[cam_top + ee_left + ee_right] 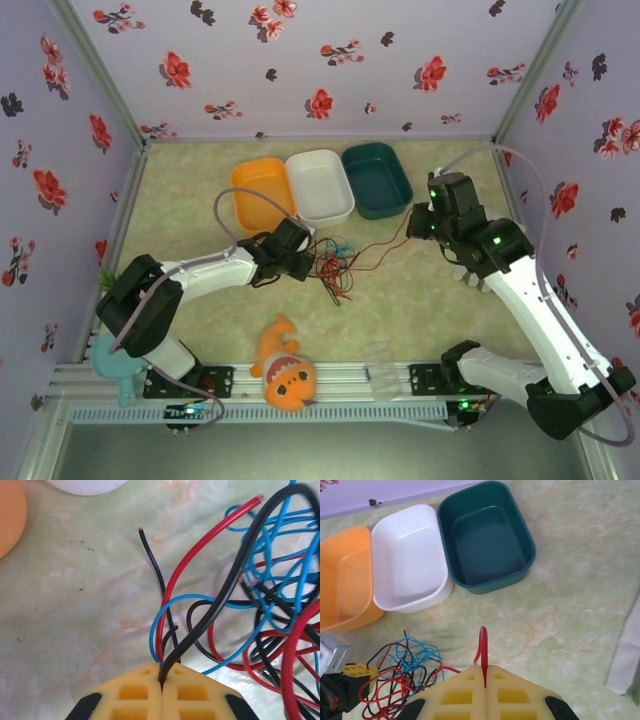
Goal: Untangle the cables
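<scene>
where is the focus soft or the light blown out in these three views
Left wrist: the red cable loop nearest the lens is blurred, the table sharp. Right wrist: evenly lit, the teal tray crisp with faint sheen. Top external: soft overall, the cable tangle hard to separate.

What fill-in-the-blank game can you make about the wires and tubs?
The left gripper pinches a cable coloured ____.
The right gripper pinches a wire coloured ____.
Between the orange tub and the teal tub sits the ____ one.
Missing words: black, red, white.
</scene>
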### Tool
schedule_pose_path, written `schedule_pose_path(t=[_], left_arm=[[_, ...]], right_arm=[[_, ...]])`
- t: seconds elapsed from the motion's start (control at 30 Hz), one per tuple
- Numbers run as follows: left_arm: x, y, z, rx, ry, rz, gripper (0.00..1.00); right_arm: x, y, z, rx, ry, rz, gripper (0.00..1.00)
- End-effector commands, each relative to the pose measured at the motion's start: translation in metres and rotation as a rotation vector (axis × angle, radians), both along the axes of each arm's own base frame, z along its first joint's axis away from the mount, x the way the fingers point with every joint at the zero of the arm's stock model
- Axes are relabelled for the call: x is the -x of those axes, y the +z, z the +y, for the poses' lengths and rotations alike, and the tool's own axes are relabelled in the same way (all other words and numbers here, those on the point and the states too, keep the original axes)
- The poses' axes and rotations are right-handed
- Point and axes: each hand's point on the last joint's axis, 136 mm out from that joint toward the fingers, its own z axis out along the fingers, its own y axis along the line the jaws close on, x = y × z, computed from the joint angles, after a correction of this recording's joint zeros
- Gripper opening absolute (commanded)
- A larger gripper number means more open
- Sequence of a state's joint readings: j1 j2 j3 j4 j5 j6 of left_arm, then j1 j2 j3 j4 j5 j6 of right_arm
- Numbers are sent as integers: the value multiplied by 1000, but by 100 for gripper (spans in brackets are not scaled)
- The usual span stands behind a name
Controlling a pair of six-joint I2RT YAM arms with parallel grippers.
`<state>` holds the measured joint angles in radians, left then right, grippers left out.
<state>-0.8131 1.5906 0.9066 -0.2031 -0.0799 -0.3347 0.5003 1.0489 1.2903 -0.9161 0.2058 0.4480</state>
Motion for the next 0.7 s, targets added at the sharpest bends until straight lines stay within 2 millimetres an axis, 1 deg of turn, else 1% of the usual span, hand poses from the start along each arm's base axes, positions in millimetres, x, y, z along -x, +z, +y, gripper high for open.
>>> schedule_pose_path(t=[0.0, 0.07, 0.2, 0.43, 0.53, 0.67], left_arm=[[1, 0, 11, -29, 29, -4, 0], [2, -1, 13, -34, 30, -1, 0], [4, -2, 15, -39, 30, 1, 0], [5, 2, 16, -26, 29, -11, 0], [6, 2, 17, -27, 28, -11, 0], [8, -1, 19, -34, 26, -5, 0]], right_arm=[[9, 14, -20, 80, -38, -25, 0], [11, 21, -26, 102, -51, -35, 0], [14, 41, -39, 136, -85, -79, 0], [16, 83, -47, 148, -98, -160, 0], [14, 100, -49, 160, -103, -192, 0], [14, 123, -58, 187, -131, -235, 0]])
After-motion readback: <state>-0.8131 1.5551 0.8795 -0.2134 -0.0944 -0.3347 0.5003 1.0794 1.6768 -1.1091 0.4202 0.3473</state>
